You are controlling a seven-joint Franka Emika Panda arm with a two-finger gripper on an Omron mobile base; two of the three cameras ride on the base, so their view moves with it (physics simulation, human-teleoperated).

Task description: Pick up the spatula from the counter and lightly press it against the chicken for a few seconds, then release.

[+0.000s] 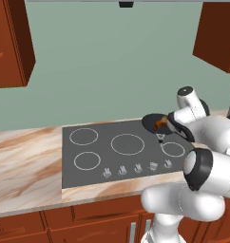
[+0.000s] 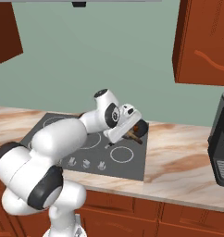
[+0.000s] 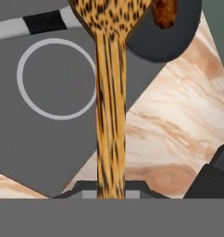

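Place: kitchen.
Cooking surface: dark cooktop (image 1: 112, 163) with burner rings and front knobs (image 1: 137, 167).
Worktop: marbled counter (image 1: 26, 166).
Storage: reddish wood cabinets (image 2: 202, 41).

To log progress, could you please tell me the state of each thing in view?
spatula: gripped by its handle, blade over the pan.
claw: shut on the spatula.
chicken: lying in the pan, beside the blade.
pan: upright on the stove.
burner: no glow.
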